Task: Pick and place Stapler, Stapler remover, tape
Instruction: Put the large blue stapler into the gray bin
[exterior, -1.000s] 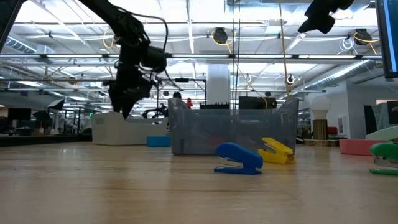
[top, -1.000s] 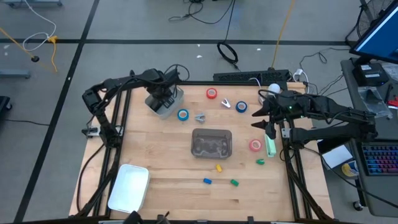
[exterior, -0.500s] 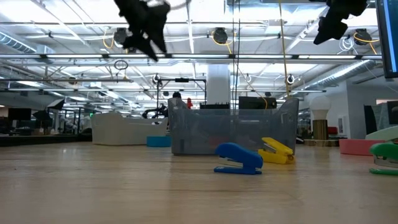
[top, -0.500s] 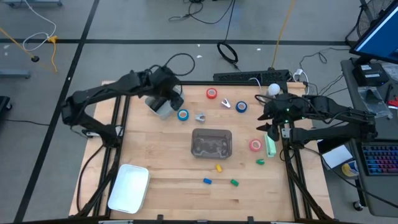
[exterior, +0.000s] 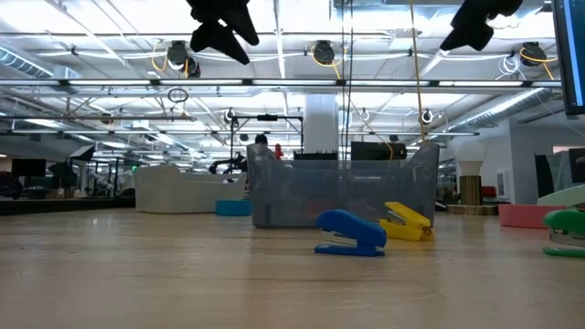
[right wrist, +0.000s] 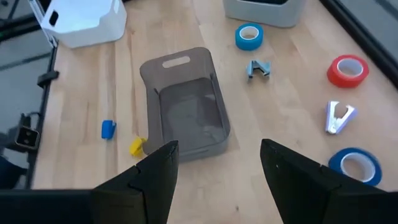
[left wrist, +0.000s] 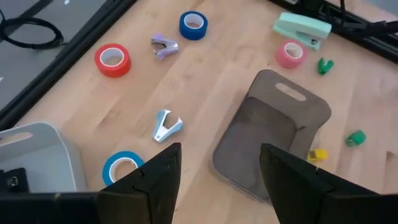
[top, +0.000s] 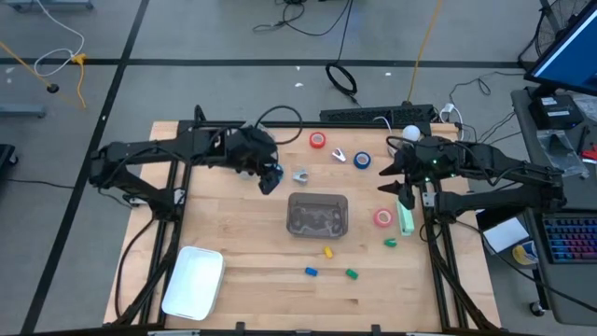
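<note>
In the high view my left gripper (top: 268, 175) hangs open and empty over the light blue tape roll (left wrist: 122, 167), high above the table, and hides it there. Beside it lie a silver-blue stapler remover (left wrist: 166, 126), the red roll (top: 318, 140), a second remover (top: 338, 155) and the dark blue roll (top: 362, 161). My right gripper (top: 397, 183) is open and raised near the right edge, above the pink roll (top: 383, 217) and the mint stapler (top: 406, 218). Small blue (exterior: 350, 233), yellow (top: 328, 250) and green staplers (top: 352, 273) lie flat toward the near edge.
A clear grey bin (top: 317, 214) stands at the table's middle. A white tray (top: 193, 280) sits at the near left corner. A grey container (left wrist: 37, 155) stands on the far left side, under my left arm. Another small green stapler (top: 391, 243) lies near the right edge.
My left gripper has risen from low over the grey container, then swung toward the right and near edges, ending high over the light blue roll. No thing on the table has moved.
</note>
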You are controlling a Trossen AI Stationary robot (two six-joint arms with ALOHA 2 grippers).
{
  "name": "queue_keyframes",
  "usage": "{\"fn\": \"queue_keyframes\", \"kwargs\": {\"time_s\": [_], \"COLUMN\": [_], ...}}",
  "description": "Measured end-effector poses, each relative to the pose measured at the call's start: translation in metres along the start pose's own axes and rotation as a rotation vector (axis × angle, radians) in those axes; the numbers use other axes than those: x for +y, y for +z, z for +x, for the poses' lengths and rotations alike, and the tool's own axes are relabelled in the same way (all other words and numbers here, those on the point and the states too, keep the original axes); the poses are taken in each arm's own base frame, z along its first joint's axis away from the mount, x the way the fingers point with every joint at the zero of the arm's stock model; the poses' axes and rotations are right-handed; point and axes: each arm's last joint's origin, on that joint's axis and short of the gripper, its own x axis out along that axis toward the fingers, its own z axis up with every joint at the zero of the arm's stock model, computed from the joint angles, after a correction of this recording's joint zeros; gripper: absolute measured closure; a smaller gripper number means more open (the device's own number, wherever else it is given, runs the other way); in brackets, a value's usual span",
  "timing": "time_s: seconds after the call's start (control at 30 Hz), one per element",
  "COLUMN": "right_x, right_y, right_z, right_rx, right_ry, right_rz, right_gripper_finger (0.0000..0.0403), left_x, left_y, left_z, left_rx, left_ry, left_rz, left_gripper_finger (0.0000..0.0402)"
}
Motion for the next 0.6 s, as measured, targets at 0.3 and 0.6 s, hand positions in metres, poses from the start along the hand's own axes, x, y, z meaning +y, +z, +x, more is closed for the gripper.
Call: {"fn": "queue_keyframes", "kwargs": {"time_s": [0.3,0.6], "right_x": [-0.002,-0.009], "right_y": [-0.006,-0.028], "right_z": [0.01,0.024], "right_rx": [0.127,0.434], "right_ry": [-0.03,-0.334], "right_rz": [0.1,0.414], "right_gripper_finger": [0.0181,0.0181], "left_x": [0.001,0.039], "left_y": [-0.006,-0.009], "left_z": [0.0,-0.024], "left_rx": [0.064,-0.015], "left_ry": [0.014,0.048], "left_rz": [0.029,0.145], "left_gripper_finger": [0.0183,0.0183]}}
